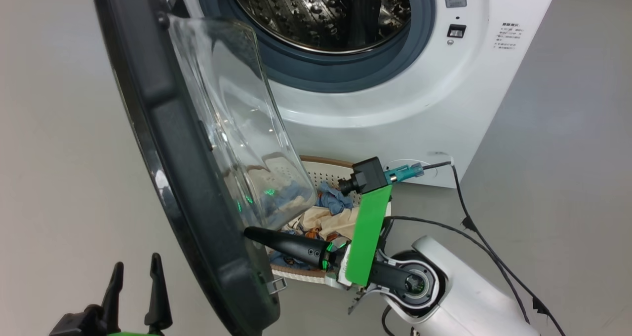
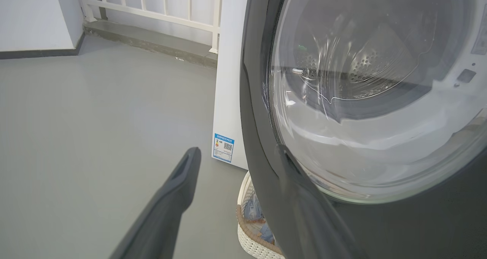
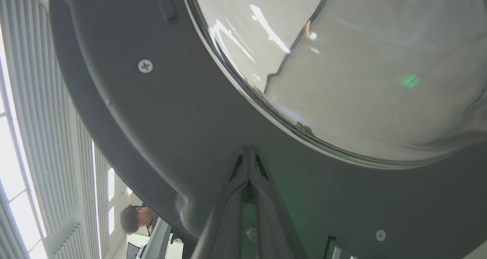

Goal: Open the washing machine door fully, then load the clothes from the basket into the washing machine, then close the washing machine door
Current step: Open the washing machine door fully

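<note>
Head view gets the washing machine (image 1: 395, 104) with its drum (image 1: 321, 10) open, the washing machine door (image 1: 173, 143) swung out, and the basket (image 1: 331, 174) of clothes (image 1: 328, 217) on the grey floor (image 1: 49, 153) right below the opening; left wrist view adds a white railing (image 2: 152, 15) and the blue label (image 2: 223, 148) on the washer's side. Right end effector (image 1: 249, 234) is pinched shut, tips against the door's inner rim, and left end effector (image 1: 138, 262) hangs open outside it. Basket is half blurred behind the door glass (image 1: 237, 129).

Head view downward, wrist views close, all share the door (image 1: 165, 138)
</note>
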Robot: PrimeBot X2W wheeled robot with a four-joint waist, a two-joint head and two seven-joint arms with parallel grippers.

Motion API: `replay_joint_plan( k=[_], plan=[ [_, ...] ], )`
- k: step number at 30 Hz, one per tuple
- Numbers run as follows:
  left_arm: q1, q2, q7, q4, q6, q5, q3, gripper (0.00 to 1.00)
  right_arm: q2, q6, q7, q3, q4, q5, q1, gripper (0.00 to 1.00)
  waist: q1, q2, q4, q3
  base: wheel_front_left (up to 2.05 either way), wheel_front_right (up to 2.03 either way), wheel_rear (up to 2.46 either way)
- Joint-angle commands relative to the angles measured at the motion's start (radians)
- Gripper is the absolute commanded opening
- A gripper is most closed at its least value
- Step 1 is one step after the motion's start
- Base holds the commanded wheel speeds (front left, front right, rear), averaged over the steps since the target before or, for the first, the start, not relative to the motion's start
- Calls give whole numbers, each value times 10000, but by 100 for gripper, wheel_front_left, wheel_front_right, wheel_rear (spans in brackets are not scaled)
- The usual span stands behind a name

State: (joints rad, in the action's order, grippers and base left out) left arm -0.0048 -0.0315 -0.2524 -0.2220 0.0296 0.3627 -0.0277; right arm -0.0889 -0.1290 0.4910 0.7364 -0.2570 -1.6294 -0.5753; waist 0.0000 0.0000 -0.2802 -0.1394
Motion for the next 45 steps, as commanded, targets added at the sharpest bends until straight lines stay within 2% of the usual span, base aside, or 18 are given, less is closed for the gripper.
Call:
replay_joint_plan(
  k=[1,10,17,18,19,21,22,23,26,31,36,38,39,41,45],
  plan=[
    [-105,-187,-94,219,-60,-55,361,100,385,-17,-165,288,232,-198,25,0,0,0,-42,117,0,0,0],
    [2,-187,-94,261,-18,-278,519,100,386,-17,-677,459,71,-596,-5,0,0,0,20,322,0,0,0],
    [105,-187,-94,204,40,-479,799,100,386,-17,-864,36,266,-819,325,0,0,0,255,545,0,0,0],
    [120,-187,-94,205,43,-507,872,100,386,-17,-944,-91,323,-732,416,5,0,0,318,578,0,0,0],
    [130,-187,-94,216,49,-548,956,100,386,-17,-1022,-231,395,-648,524,25,0,0,384,603,0,0,0],
    [151,-187,-94,238,63,-634,1138,100,374,-17,-1113,-514,538,-447,763,48,0,0,532,628,0,0,0],
    [154,-187,-94,236,79,-676,1227,100,316,-17,-1164,-638,616,-286,869,86,0,0,610,632,0,0,0],
    [156,-187,-94,229,101,-744,1310,100,237,-17,-1261,-761,704,-103,967,100,0,0,694,643,0,0,0],
    [150,-187,-94,209,176,-965,1531,100,-18,-17,-1804,-1184,1076,438,1212,100,0,0,926,690,0,0,0],
    [145,-187,-94,279,262,-1329,1874,100,-987,-17,-4002,-1239,1466,2265,1552,100,0,0,1239,813,0,0,0],
    [255,-187,-94,308,320,-1592,2180,100,-2105,-17,-6912,-765,865,3718,1935,100,0,0,1561,962,0,0,0],
    [292,-187,-94,294,347,-1689,2269,100,-2513,-17,-7413,-755,308,4466,2074,100,0,0,1642,1017,0,0,0],
    [316,-187,-94,286,355,-1724,2321,100,-2582,-17,-7490,-906,29,4753,2201,100,0,0,1697,1045,0,0,0],
    [371,-187,-94,277,369,-1783,2391,100,-2579,-17,-7517,-1837,-239,5878,2448,100,0,0,1801,1067,0,0,0],
    [446,-187,-94,226,384,-1828,2440,100,-2017,-17,-7523,-3727,105,7851,3504,100,0,0,1949,1086,0,0,0]
  ],
)
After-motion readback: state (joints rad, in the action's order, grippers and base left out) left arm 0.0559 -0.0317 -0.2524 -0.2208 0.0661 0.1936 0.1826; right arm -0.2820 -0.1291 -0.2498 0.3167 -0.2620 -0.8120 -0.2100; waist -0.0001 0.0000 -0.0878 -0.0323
